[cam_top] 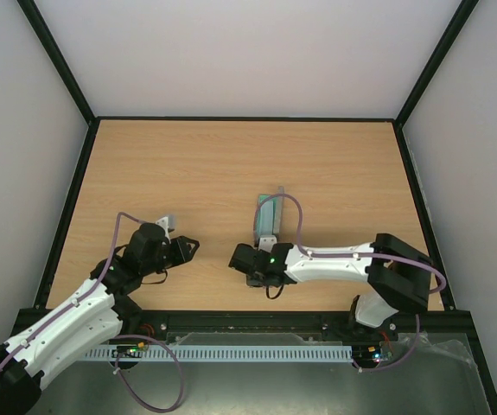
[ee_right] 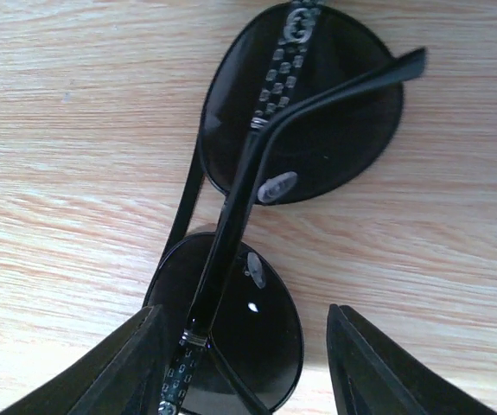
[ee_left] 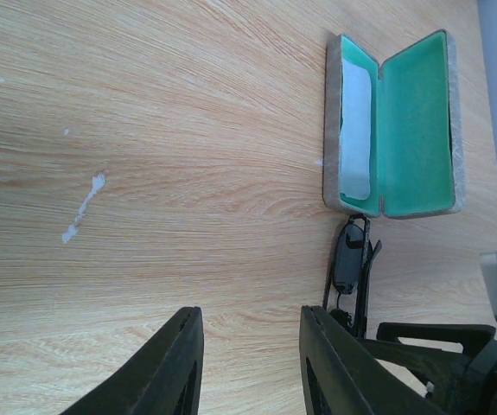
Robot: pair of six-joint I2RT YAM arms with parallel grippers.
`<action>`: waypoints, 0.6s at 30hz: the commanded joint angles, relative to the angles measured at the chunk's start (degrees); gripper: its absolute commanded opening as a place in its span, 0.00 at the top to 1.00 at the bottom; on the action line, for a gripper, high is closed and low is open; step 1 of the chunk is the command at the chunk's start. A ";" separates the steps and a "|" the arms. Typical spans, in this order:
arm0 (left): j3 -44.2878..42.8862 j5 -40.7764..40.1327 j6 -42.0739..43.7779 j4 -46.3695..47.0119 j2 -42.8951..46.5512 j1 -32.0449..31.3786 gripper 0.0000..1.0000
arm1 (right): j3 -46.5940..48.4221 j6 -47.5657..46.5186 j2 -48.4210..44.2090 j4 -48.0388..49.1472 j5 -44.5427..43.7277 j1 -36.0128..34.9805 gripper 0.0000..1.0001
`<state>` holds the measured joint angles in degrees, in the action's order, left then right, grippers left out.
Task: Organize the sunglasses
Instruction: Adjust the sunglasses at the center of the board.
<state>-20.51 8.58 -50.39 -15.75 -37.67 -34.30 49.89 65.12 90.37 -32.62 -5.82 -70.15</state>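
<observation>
Black sunglasses (ee_right: pixel 257 173) lie folded between the parted right fingers (ee_right: pixel 378 363); left fingers (ee_left: pixel 175 363) gape empty.

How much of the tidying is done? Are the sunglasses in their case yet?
Not yet. Done: the case lies open with a pale cloth inside. In hand: the right gripper has its open fingers on either side of the folded sunglasses, which lie on the table just outside the case. Left to do: grip them, put them in and probably shut the lid.
</observation>
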 commanded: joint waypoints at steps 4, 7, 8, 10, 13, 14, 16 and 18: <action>0.53 0.19 0.18 0.32 0.10 0.32 0.67 | 0.62 1.33 -5.68 -6.06 -5.56 -0.38 0.48; 0.20 0.21 0.25 0.21 -0.27 0.31 0.67 | 2.74 0.49 -4.41 -7.83 -7.17 -0.29 0.51; 0.08 0.13 0.26 0.14 -0.22 0.36 0.67 | 3.17 0.25 -3.81 -7.95 -7.34 -0.19 0.52; -0.13 0.04 0.29 -0.06 -0.28 0.33 0.67 | 3.36 -0.14 -2.74 -7.07 -7.05 0.11 0.58; -0.42 -0.13 0.43 -0.57 -0.16 0.36 0.67 | 3.66 -0.42 -1.47 -5.56 -6.97 0.74 0.60; -0.48 -0.21 0.39 -0.76 -0.18 0.38 0.67 | 3.76 -0.59 -0.99 -5.26 -7.16 1.03 0.60; -0.63 -0.29 0.47 -0.97 -0.04 0.33 0.67 | 3.89 -1.13 -0.25 -5.09 -7.25 1.74 0.60; -0.78 -0.32 0.56 -1.29 0.05 0.35 0.67 | 3.81 -1.66 0.36 -4.73 -7.27 2.46 0.60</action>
<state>-20.51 8.54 -50.37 -15.84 -37.91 -34.30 52.34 64.29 89.14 -37.01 -10.28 -68.99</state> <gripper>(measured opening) 0.329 0.397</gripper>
